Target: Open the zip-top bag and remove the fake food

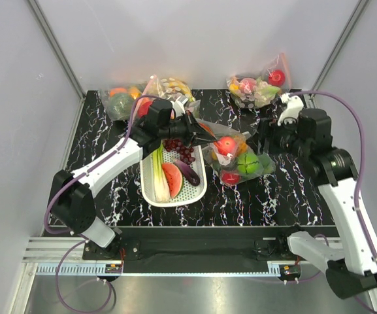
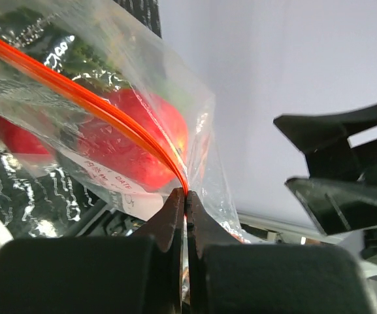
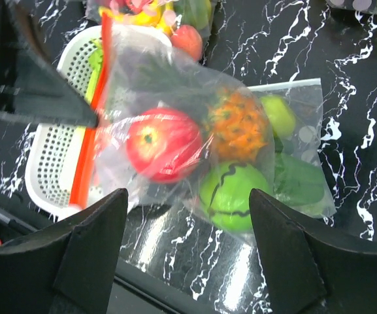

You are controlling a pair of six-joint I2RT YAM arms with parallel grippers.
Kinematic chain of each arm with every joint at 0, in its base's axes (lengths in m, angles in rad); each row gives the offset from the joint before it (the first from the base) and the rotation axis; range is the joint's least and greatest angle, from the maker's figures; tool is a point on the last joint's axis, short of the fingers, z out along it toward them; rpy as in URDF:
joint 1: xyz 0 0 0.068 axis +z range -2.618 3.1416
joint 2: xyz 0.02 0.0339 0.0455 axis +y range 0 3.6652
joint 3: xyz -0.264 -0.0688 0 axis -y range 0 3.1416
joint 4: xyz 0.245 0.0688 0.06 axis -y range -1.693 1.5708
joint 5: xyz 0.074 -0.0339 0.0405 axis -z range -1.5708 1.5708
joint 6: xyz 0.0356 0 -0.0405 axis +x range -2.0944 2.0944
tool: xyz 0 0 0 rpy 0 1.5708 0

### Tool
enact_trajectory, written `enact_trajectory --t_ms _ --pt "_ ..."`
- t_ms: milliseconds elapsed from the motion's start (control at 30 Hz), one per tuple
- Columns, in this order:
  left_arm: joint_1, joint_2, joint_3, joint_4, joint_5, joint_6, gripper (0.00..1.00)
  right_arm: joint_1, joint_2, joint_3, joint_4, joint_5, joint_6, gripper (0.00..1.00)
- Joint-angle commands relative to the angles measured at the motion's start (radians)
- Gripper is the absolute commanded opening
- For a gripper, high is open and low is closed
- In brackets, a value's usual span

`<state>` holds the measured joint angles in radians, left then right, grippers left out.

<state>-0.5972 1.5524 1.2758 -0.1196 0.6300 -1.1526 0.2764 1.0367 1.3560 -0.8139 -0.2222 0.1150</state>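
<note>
Black left gripper [image 2: 187, 199] jaws clamp the orange-red zip strip [image 2: 110, 112] of the clear crinkly zip-top bag [image 2: 150, 73], probably anchoring it; beside the bag, right gripper [image 3: 188, 196] jaws stand apart, empty.

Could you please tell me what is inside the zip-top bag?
Through the clear zip-top bag show a red round fruit, an orange-yellow pineapple and a green round fruit. Anything tucked beneath them is covered.
</note>
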Motion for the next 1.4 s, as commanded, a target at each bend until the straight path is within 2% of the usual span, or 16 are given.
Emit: enact_trajectory --t_ms 0,333,567,767,933,1100,1367 --pt "0.002 -0.018 0.005 0.115 0.068 -0.074 0.00 0.007 -0.070 -0.050 -0.008 -0.041 -0.035 0.82" --pt "0.016 -0.012 -0.001 0.172 0.071 -0.142 0.00 0.053 -0.132 -0.161 0.045 -0.121 -0.011 0.80" --pt "0.019 -0.005 0.002 0.181 0.066 -0.160 0.00 0.165 -0.102 -0.181 0.111 -0.072 0.002 0.79" --pt "0.017 -0.002 0.005 0.186 0.056 -0.176 0.00 0.319 -0.069 -0.208 0.177 0.027 0.021 0.78" --pt "0.019 0.000 0.005 0.195 0.057 -0.187 0.00 0.411 -0.073 -0.259 0.254 0.202 0.031 0.77" --pt "0.017 0.002 0.000 0.196 0.068 -0.188 0.00 0.435 -0.081 -0.296 0.329 0.335 0.012 0.77" --pt "0.019 0.005 -0.010 0.210 0.079 -0.196 0.00 0.443 -0.046 -0.294 0.401 0.377 -0.040 0.75"
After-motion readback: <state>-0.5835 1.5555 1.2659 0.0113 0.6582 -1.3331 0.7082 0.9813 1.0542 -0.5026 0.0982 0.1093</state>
